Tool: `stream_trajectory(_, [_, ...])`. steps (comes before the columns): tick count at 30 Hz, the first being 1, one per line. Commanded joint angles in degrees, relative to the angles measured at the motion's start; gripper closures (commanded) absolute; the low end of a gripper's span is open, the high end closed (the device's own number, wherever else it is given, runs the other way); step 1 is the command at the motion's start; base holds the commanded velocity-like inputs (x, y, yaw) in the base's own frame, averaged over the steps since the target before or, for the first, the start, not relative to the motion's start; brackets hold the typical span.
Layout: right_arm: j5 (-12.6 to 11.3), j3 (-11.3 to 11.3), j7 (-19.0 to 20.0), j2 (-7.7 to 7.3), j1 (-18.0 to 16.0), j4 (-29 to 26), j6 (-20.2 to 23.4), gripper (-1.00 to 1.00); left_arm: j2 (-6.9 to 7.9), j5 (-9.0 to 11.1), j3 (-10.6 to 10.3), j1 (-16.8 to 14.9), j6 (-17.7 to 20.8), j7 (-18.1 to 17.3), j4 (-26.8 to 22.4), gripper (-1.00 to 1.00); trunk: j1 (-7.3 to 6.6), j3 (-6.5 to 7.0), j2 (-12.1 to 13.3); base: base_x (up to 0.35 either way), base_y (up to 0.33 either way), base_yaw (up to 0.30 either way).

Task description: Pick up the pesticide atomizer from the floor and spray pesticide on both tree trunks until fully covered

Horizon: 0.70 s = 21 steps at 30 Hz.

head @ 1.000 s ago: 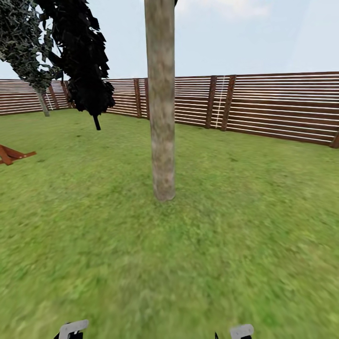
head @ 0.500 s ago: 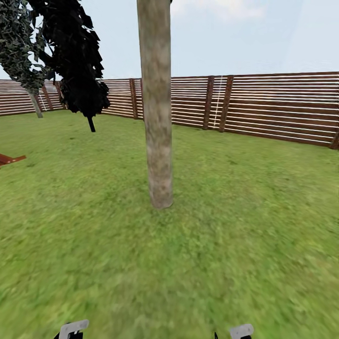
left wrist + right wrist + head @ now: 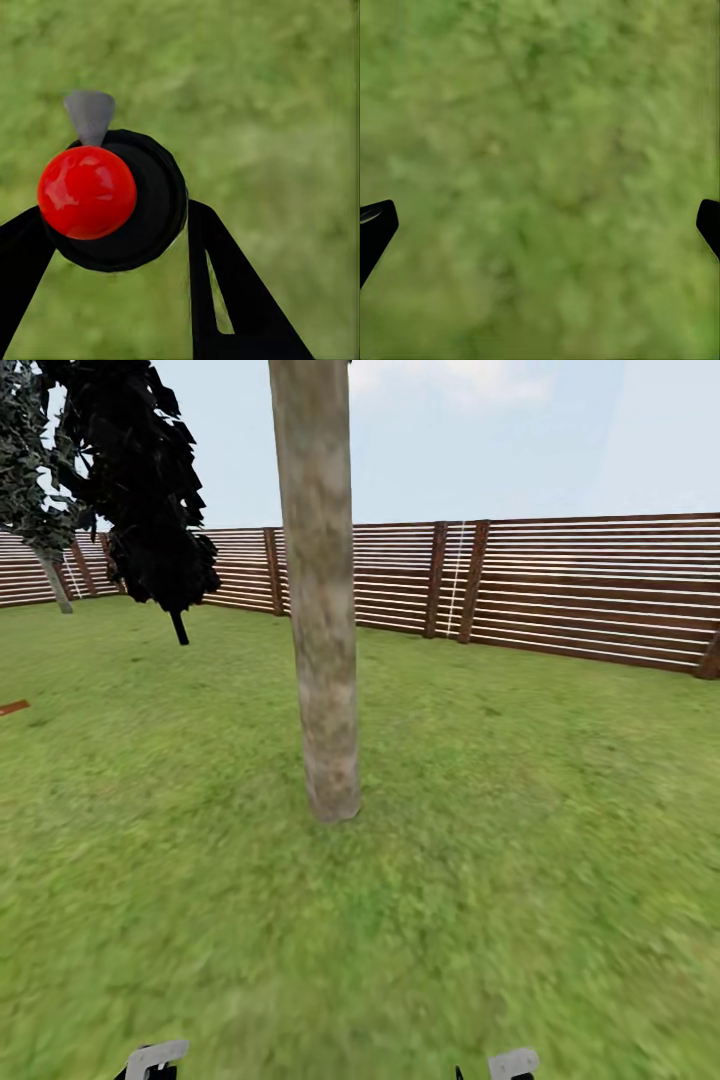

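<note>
Where the left end effector (image 3: 112,247) shows in its wrist view, we log the atomizer (image 3: 112,199) between its black fingers (image 3: 225,292), clamped at both sides: red round cap, black collar, grey nozzle, all held over grass (image 3: 270,97). Right end effector (image 3: 540,225): spread wide, fingertips at opposite edges of its wrist view, nothing between them, grass beneath. Head view: tree trunk (image 3: 320,620), grey-brown and upright, on the lawn (image 3: 520,860) ahead and slightly left, well apart from both end effectors. Slatted wooden fence (image 3: 580,590) behind; dark tree (image 3: 150,490) further left.
</note>
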Motion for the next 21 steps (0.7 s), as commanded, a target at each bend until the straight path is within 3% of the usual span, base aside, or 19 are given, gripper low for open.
stream_trajectory(1, [-0.47, 0.50, -0.23, -0.01, -0.04, 0.03, -0.15, -1.00, -0.02, -0.61, 0.20, -0.05, -0.21, 0.33, 0.07, 1.00, 0.03, -0.05, -0.02, 0.340, 0.000, -0.003])
stream_trajectory(10, [-0.47, 0.50, -0.26, -0.01, -0.04, -0.02, -0.14, -1.00, 0.03, -0.61, 0.22, -0.05, -0.26, 0.32, 0.07, 1.00, 0.03, -0.05, -0.02, 0.340, 0.000, -0.115])
stream_trajectory(21, [-0.45, 0.50, -0.22, -0.10, -0.04, 0.02, -0.16, -1.00, 0.04, -0.61, 0.22, -0.05, -0.26, 0.33, 0.07, 1.00, 0.03, -0.02, -0.02, 0.338, -0.042, -0.015])
